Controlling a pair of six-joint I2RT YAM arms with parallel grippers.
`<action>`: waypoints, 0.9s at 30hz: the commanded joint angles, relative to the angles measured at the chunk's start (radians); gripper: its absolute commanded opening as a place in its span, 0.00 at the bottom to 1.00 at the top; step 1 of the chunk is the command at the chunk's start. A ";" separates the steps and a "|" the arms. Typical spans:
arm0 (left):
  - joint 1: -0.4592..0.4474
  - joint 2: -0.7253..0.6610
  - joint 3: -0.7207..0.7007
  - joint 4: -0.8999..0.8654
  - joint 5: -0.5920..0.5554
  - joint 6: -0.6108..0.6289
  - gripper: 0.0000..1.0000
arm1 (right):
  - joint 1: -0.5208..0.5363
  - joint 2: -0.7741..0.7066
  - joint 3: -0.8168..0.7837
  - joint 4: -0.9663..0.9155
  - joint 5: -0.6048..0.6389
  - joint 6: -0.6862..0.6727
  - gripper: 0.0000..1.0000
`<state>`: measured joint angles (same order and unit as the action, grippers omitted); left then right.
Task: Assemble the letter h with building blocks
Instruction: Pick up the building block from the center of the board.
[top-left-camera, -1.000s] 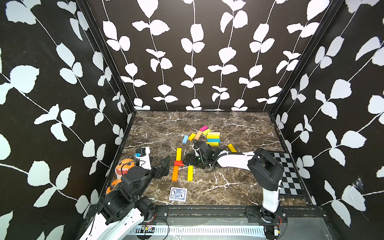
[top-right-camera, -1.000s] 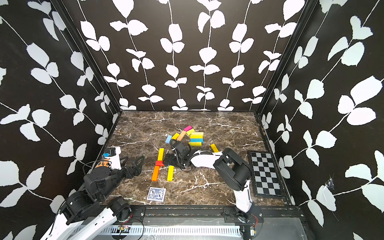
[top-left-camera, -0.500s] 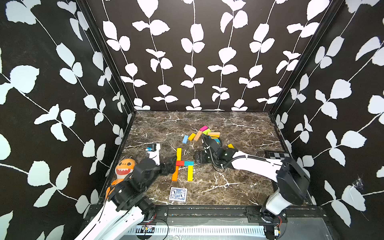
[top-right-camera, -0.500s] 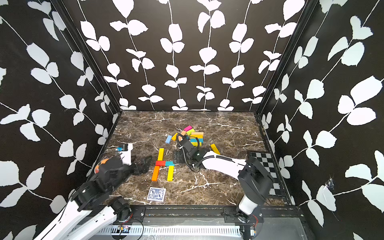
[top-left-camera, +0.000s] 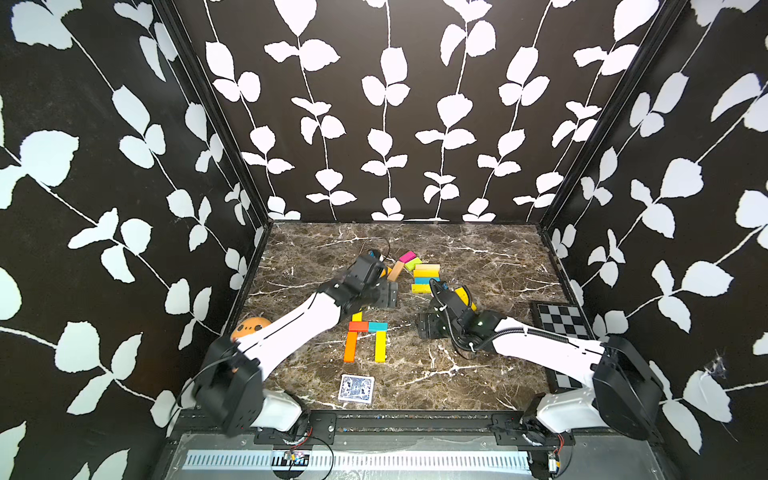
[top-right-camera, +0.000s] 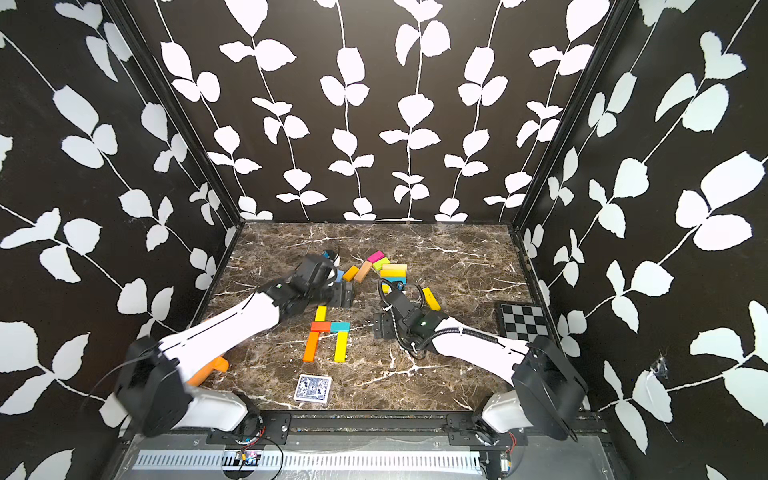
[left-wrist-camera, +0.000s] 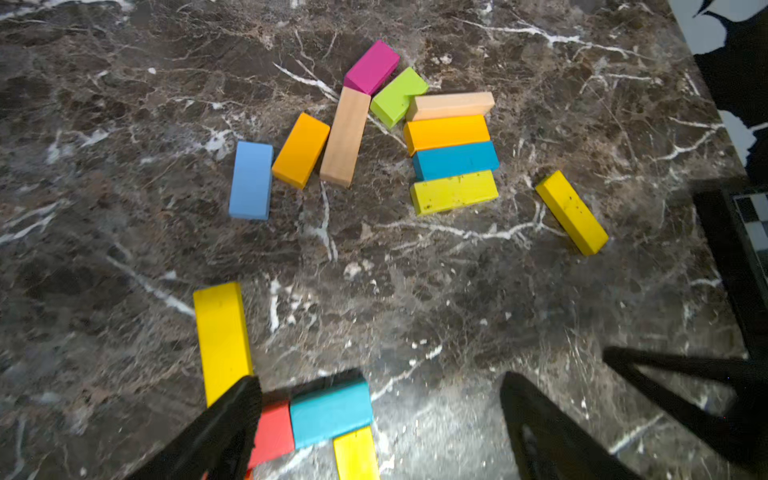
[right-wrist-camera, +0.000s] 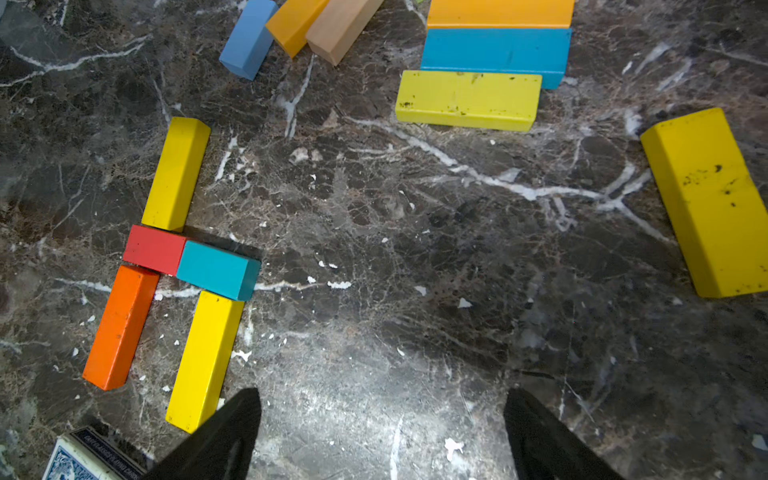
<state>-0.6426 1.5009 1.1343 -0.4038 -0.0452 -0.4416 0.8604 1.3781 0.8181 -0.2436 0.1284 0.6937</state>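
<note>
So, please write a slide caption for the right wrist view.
Open right gripper above the marble tabletop, beside a five-block letter h.

Marble table (top-left-camera: 478, 257). At centre, red block (top-left-camera: 358, 326) and teal block (top-left-camera: 377, 326) lie end to end; orange block (top-left-camera: 350, 346) and yellow block (top-left-camera: 380, 346) extend from them toward the front edge. Left end effector (top-left-camera: 388, 294) is between this figure and the loose blocks (top-left-camera: 424, 274) behind. Right end effector (top-left-camera: 428, 325) is near the teal block, on its right. Card deck (top-left-camera: 356, 388) in front; checkerboard (top-left-camera: 559, 320) at right.
</note>
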 joint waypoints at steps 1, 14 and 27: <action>0.050 0.137 0.117 -0.012 0.054 0.049 0.84 | -0.011 -0.040 -0.032 0.028 0.001 -0.020 0.91; 0.172 0.396 0.309 -0.128 -0.005 0.179 0.72 | -0.070 -0.036 -0.110 0.130 -0.080 -0.009 0.91; 0.081 0.603 0.558 -0.103 0.068 0.239 0.70 | -0.130 -0.035 -0.139 0.143 -0.110 0.003 0.92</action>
<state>-0.5632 2.0724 1.6424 -0.5018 0.0277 -0.2367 0.7414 1.3453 0.6933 -0.1204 0.0296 0.6872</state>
